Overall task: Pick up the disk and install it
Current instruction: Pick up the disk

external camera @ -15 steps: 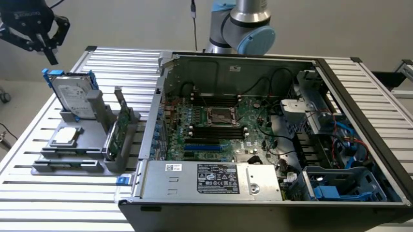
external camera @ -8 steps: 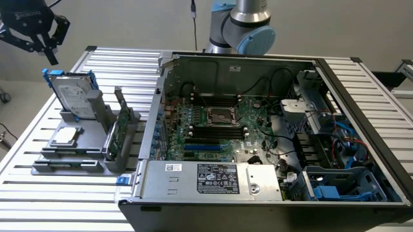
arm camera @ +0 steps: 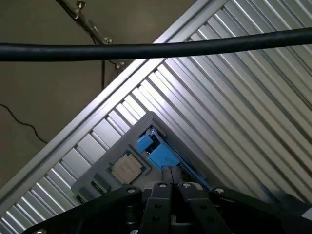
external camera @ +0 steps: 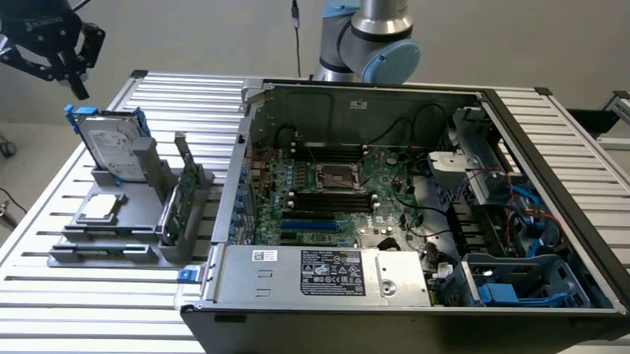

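Up at ten o'clock in the exterior view, the black claw (external camera: 77, 88) hangs above the slatted aluminium counter (external camera: 59, 295), its fingers pressed narrow together with nothing between them. The wrist view shows the same: the claw (arm camera: 171, 171) is closed to a slit and holds nothing.

Just at five o'clock from the claw in the exterior view, and apart from it, stands the disk (external camera: 106, 144), a flat rectangular silver-metal hard drive with a white label in a blue plastic carrier. It is upright on its edge, leaning slightly, with its blue end tabs pointing up, and it is slotted into a grey plastic stand (external camera: 118, 236) on the counter. In the wrist view the disk (arm camera: 157, 152) shows edge-on as a blue strip just beyond the fingertips.

At six o'clock from the disk, a small square silver chip (external camera: 102, 209) lies flat in a recess of the stand; the wrist view shows the chip (arm camera: 127, 168) beside the blue carrier. At four o'clock from the disk, a thin green circuit card (external camera: 173, 210) stands on its edge in the same stand.

At three o'clock from the stand sits an open black computer case (external camera: 355, 103), with a green motherboard (external camera: 335, 192) inside and a silver power-supply box (external camera: 325, 273) along its six o'clock side. The grey and pale blue robot arm (external camera: 379, 37) rises behind the case at twelve o'clock. A black cable (arm camera: 156, 48) crosses the wrist view above the ribbed counter (arm camera: 243, 97).
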You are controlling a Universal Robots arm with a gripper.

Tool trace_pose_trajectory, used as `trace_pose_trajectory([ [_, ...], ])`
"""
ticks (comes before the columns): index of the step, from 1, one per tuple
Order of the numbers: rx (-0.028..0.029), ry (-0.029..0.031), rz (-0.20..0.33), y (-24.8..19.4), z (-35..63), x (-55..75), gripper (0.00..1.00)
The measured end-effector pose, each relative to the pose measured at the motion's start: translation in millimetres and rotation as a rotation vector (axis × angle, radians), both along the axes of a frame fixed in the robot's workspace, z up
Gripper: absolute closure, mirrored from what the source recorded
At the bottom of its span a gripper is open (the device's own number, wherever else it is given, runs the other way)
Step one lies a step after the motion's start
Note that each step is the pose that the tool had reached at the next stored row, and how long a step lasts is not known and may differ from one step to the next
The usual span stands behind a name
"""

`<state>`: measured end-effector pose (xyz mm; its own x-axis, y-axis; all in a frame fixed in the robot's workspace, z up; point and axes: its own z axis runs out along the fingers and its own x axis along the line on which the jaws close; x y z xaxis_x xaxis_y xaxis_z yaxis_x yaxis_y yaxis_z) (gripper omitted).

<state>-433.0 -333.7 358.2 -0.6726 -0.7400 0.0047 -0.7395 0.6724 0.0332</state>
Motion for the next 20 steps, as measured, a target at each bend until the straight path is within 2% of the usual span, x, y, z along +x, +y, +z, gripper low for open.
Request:
trace_pose_trajectory([
  [20,0.0,0.0,0.358,0.6,-2.5,-0.1,0.89],
])
